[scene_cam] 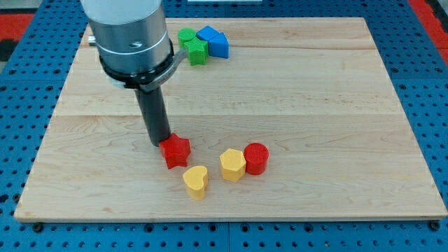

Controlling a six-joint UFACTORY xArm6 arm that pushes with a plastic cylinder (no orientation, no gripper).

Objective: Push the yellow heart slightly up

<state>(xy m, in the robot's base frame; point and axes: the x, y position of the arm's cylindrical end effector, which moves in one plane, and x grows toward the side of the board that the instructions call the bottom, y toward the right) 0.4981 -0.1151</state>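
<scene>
Yellow heart [196,181] lies below and right of my tip [160,143], apart from it. Tool is a bare rod, gripping nothing, its tip touching the red star [176,151]. Further right: yellow hexagon [232,164], red cylinder [256,157]. Wooden counter [315,105].

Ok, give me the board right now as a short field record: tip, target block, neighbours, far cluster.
tip: my tip at the upper-left edge of the red star, seemingly touching it
target: yellow heart, near the view's bottom, below and right of the red star, not touched by the tip
neighbours: yellow hexagon right of the heart; red cylinder against the hexagon's right side
far cluster: two green blocks and two blue blocks at the view's top
surface: wooden board
</scene>
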